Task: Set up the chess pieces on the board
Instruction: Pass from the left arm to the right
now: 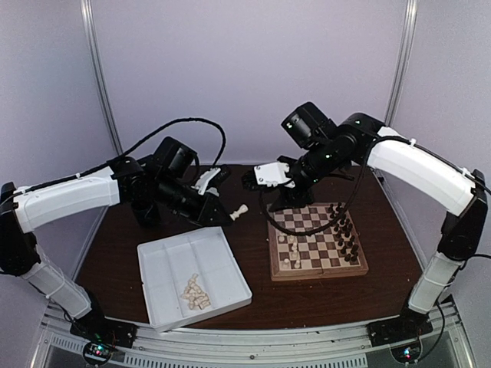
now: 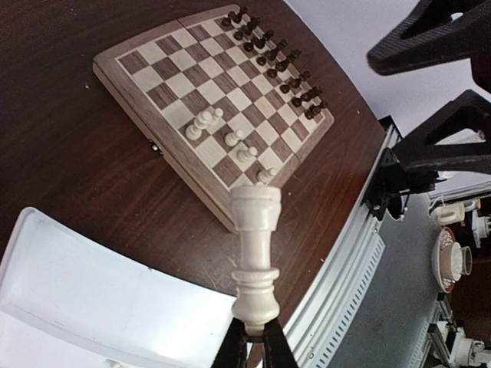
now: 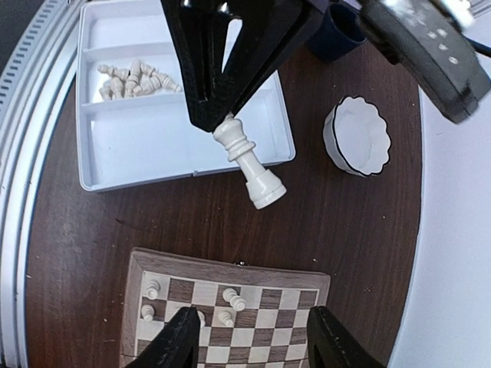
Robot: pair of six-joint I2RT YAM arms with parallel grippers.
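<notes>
Cream piece (image 2: pixel 255 257), head pinched in the left gripper (image 2: pixel 255 339), is hanging over the counter (image 1: pixel 253 264) — base aiming at the board (image 1: pixel 316 273) rightward — where the right gripper (image 3: pixel 249 337) is hovering, jaws apart.

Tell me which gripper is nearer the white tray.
Left. The left gripper, shut on a cream piece, hangs by the white tray's far corner; the right gripper hangs above the board.

Top view: fixed high behind the near edge of the desk (image 1: pixel 307 299), looking down over it all. Left wrist: near, slanting across the board (image 2: pixel 176 84). Right wrist: higher, looking down. All three give you board and tray (image 1: pixel 176 264).
</notes>
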